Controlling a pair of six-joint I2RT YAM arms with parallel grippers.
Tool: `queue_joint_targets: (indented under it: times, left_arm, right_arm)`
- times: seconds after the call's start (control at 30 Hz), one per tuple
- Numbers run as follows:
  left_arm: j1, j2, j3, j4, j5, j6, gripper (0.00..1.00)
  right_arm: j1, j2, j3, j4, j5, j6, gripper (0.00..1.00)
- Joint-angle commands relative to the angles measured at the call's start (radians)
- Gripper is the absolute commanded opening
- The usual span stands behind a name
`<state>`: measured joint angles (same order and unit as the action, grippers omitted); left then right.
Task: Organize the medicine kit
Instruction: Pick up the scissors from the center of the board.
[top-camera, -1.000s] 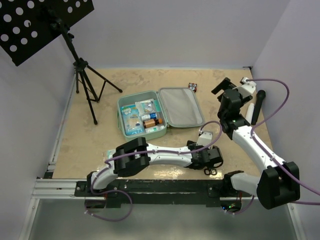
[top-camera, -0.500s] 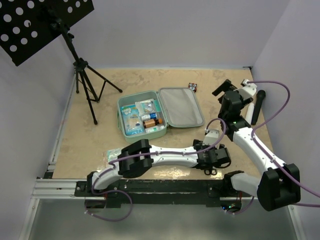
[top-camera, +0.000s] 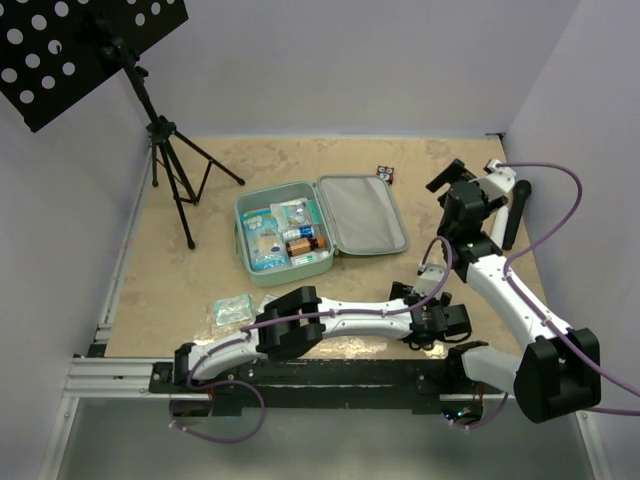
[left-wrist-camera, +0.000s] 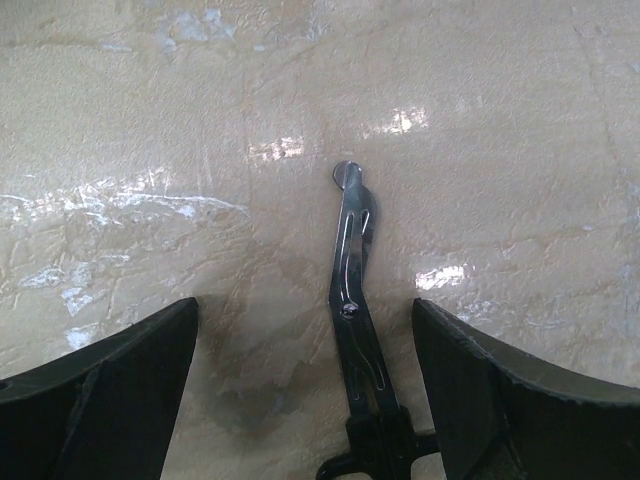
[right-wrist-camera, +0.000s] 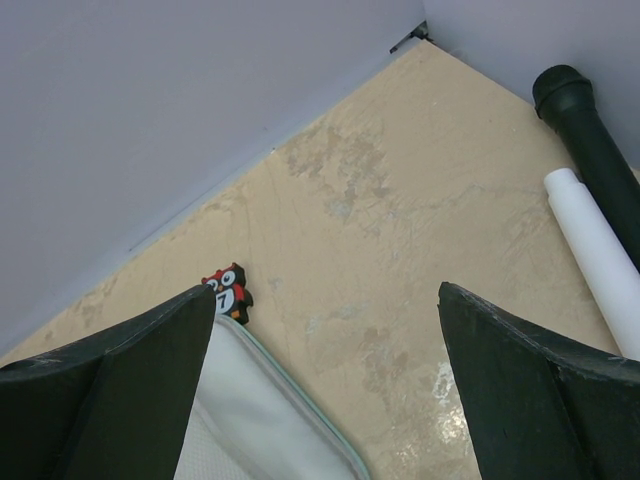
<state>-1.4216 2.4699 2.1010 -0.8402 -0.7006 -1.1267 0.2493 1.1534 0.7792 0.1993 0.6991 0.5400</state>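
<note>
The medicine kit (top-camera: 362, 212) is lying open on the table (top-camera: 300, 160), well beyond the left fingers (left-wrist-camera: 110, 390) and off to their left. It is sitting below and left of the right fingers (right-wrist-camera: 110, 400).

Nearest, the left arm is reaching low and long across the front of the table. Its fingers are standing spread apart, gripping nothing. They are straddling a pair of scissors (left-wrist-camera: 350, 290), whose closed blades are pointing away between them.

A pale green packet (top-camera: 232, 309) is lying loose far to the left of those fingers, near that arm's elbow.

In the kit, one half is already holding several packets and small bottles; the lined lid half is showing bare.

Judgement: the packing is partly done, with the scissors and the loose packet waiting outside and the case not yet closed.

Farthest, the right arm is standing raised and folded, its fingers parted and empty off to the right of the lid's far corner. A small owl figure (right-wrist-camera: 228, 291) is lying just beyond.
</note>
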Motion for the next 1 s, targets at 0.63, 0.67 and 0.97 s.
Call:
queue_joint_targets:
  times: [0.63,0.67,0.97]
  left_arm:
    - [0.010,-0.152,-0.363,-0.123,-0.065,-0.005,0.67]
    - [0.010,-0.164,-0.380,-0.117,-0.063,0.001,0.64]
    - [0.010,-0.224,-0.487,0.039,0.013,0.126,0.50]
  right_arm:
    - [0.005,-0.052,-0.027,0.017,-0.001,0.018,0.98]
    - [0.005,-0.052,-0.029,0.015,-0.004,0.018,0.98]
    - [0.005,-0.055,-0.057,0.019,-0.042,0.020,0.98]
